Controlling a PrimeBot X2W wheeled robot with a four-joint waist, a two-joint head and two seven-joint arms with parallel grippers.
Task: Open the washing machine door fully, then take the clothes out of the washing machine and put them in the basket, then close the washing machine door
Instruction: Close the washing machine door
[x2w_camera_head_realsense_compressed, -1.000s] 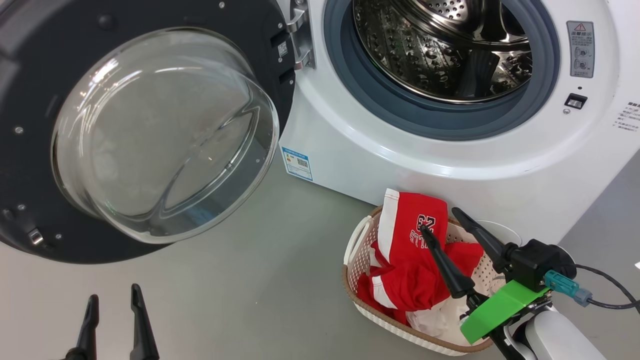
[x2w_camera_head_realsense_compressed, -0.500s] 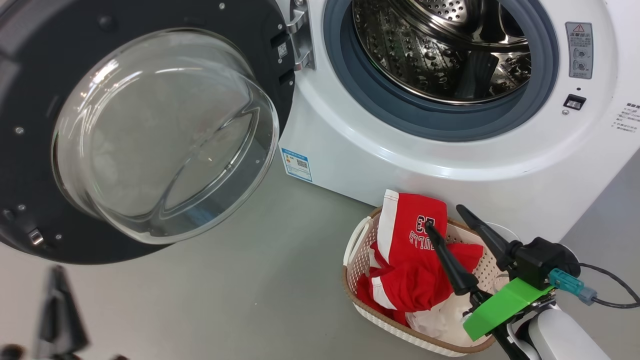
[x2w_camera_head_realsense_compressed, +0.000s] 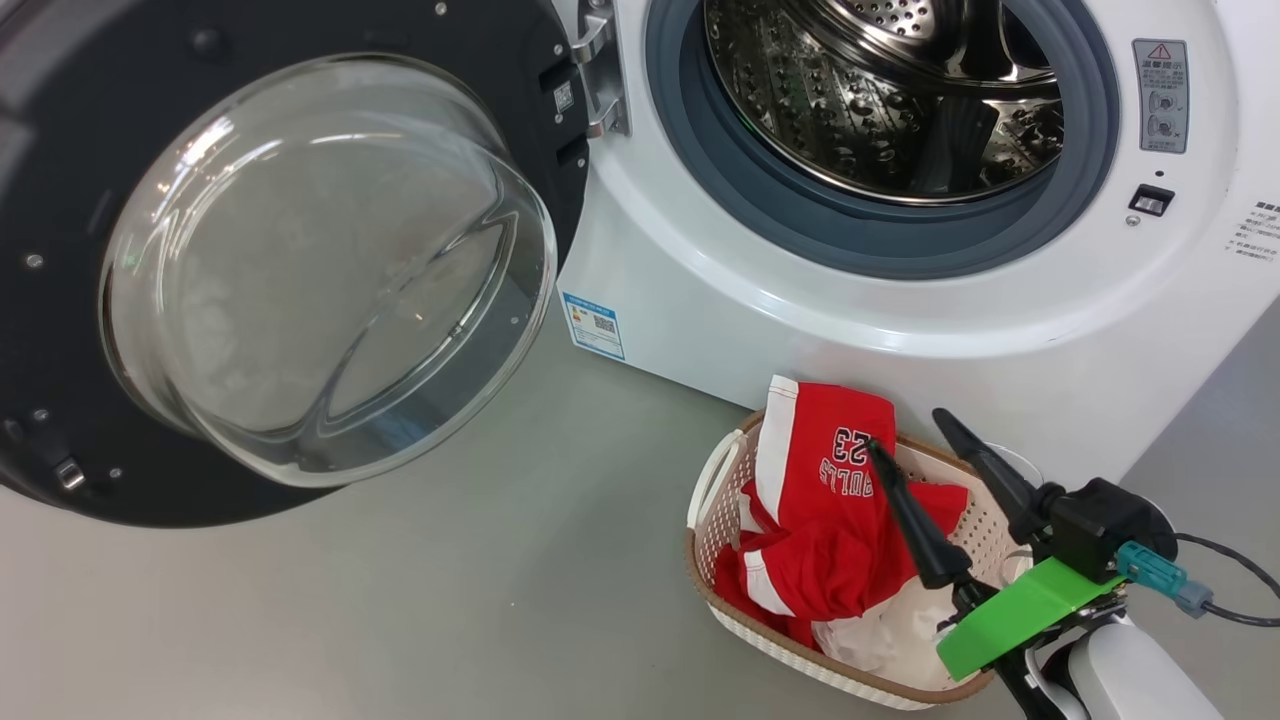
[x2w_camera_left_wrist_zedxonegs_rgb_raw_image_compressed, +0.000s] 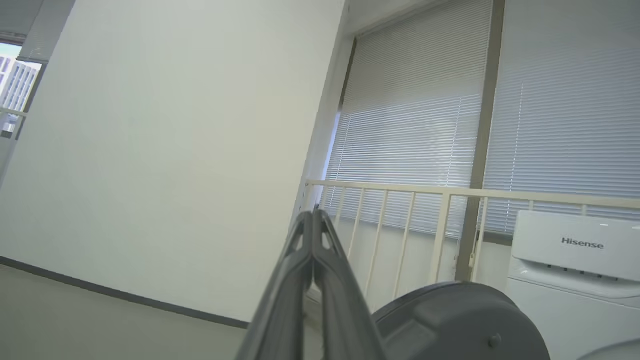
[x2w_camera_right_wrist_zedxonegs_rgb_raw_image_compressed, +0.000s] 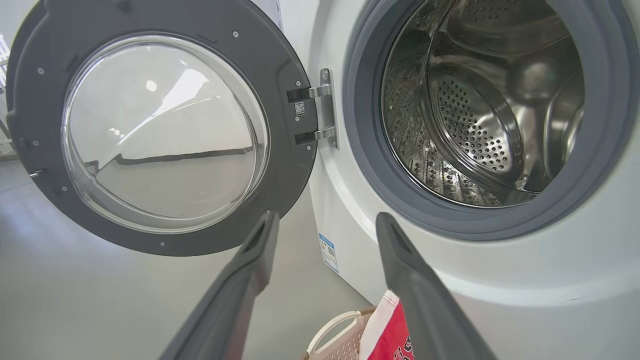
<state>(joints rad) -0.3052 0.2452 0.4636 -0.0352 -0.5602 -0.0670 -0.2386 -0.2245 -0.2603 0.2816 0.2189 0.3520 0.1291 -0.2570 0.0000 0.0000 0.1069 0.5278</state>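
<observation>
Right gripper (x2w_camera_head_realsense_compressed: 908, 431) comes in from the lower right corner of the head view. The pale forearm is angled up and left, with a green bracket (x2w_camera_head_realsense_compressed: 1020, 615) at the wrist, and the two dark fingers are spread wide with nothing between them. It hangs over the right side of the basket (x2w_camera_head_realsense_compressed: 712, 520). One finger crosses in front of the red clothes (x2w_camera_head_realsense_compressed: 820, 500), but I can't tell if it touches them. The clothes are piled in the basket, "BULLS 23" on top and some white fabric lower down. The basket sits on the grey floor (x2w_camera_head_realsense_compressed: 500, 600), just in front of the washing machine (x2w_camera_head_realsense_compressed: 800, 320).

Left gripper (x2w_camera_left_wrist_zedxonegs_rgb_raw_image_compressed: 313, 215) is tilted upward toward a wall and window blinds (x2w_camera_left_wrist_zedxonegs_rgb_raw_image_compressed: 415, 140), fingers pressed together on nothing. The washing machine door (x2w_camera_head_realsense_compressed: 300, 260) is swung wide open to the left, and the steel drum (x2w_camera_head_realsense_compressed: 880, 100) looks empty.
</observation>
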